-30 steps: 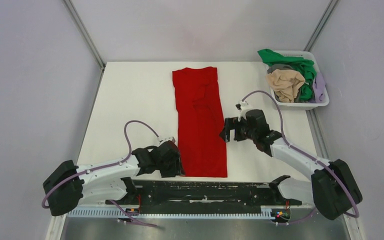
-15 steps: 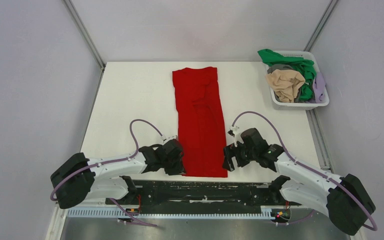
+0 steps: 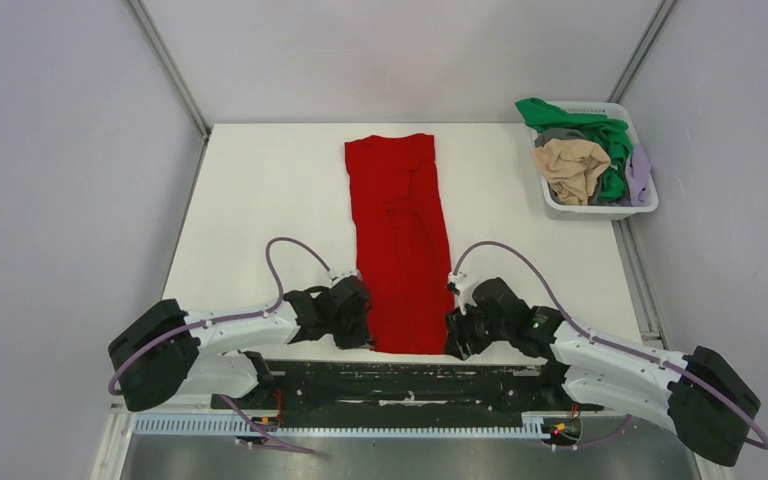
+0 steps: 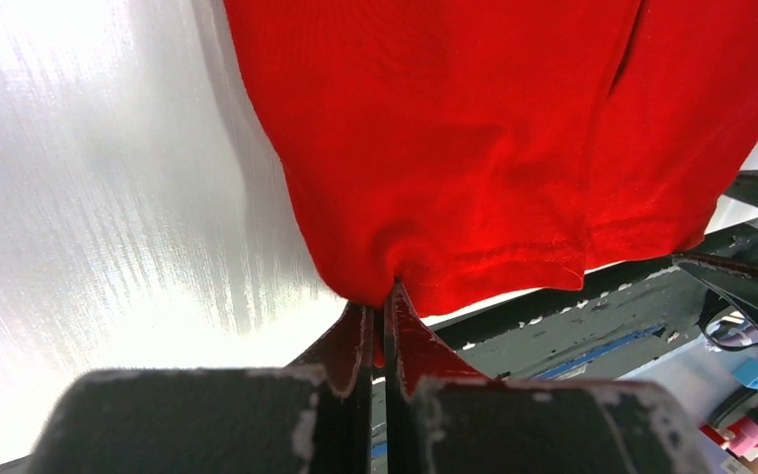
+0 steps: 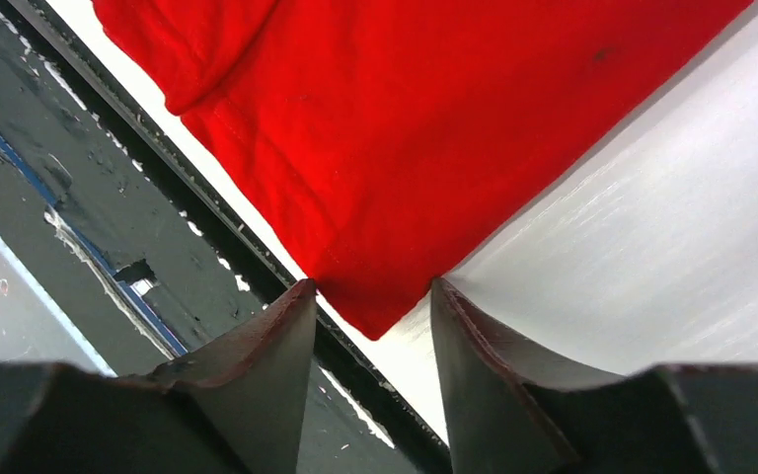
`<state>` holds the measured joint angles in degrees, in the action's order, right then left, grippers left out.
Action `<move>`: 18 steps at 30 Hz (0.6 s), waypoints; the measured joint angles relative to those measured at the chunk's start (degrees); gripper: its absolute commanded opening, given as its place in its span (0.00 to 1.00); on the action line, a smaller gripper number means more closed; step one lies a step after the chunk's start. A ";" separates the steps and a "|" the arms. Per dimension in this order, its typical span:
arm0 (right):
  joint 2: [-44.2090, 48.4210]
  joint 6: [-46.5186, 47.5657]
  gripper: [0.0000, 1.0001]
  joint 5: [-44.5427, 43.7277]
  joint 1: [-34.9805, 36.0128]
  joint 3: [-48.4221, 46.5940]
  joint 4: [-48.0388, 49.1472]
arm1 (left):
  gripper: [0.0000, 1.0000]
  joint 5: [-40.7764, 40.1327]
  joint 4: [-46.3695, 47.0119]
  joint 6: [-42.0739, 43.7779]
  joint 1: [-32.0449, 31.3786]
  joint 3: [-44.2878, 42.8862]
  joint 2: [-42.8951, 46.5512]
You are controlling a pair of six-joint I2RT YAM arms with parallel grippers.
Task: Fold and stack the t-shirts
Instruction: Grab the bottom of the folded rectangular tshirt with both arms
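Left gripper (image 3: 364, 336): at the near left corner of the red t-shirt (image 3: 400, 240), low over the white table (image 3: 260, 200). In the left wrist view (image 4: 383, 298) its fingers were pressed together on the shirt's hem, with the cloth bunched into a small pucker where they pinched it.

Red t-shirt: spread as a long, narrow strip down the middle of the table, its far end near the back edge and its near hem just beside the black rail (image 3: 410, 380) at the front. A lengthwise crease ran along the upper layer. The near hem (image 4: 434, 128) was lifted slightly at the pinched corner.

Right gripper (image 3: 453, 336): at the near right corner of the red t-shirt. In the right wrist view (image 5: 370, 291) its fingers stood apart, one on each side of the corner's tip, gripping nothing.

Basket (image 3: 600, 209): at the far right edge of the table, well apart from both arms.

Basket contents: a green t-shirt (image 3: 615, 150) hanging over the far rim, a beige t-shirt (image 3: 570, 165) crumpled on top, a grey t-shirt (image 3: 557, 135) between them, and a lavender t-shirt (image 3: 640, 170) at the right side.
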<state>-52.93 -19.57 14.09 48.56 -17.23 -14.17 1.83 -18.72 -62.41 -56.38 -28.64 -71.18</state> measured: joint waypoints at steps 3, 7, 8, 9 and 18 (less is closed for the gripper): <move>-0.07 -1.03 0.36 -1.53 2.23 0.22 0.37 | 0.02 0.07 -0.02 0.00 0.00 0.52 0.74; -0.55 -2.38 0.21 -4.68 4.52 0.33 0.46 | 0.02 0.44 0.39 -0.04 0.00 1.51 1.81; -0.83 -2.84 0.16 -5.42 4.85 0.35 0.81 | 0.02 0.68 0.70 -0.04 0.00 1.75 1.95; -1.11 -3.34 0.11 -6.14 5.11 0.37 1.11 | 0.02 0.96 0.96 -0.04 0.00 1.92 2.01; 2.23 -5.42 0.00 -9.86 5.88 1.20 -0.07 | 0.02 1.97 2.14 -0.07 -0.04 3.41 4.00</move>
<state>-50.70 -24.99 4.23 54.43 -16.03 -14.24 3.79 -16.58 -62.48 -56.42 -25.23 -67.18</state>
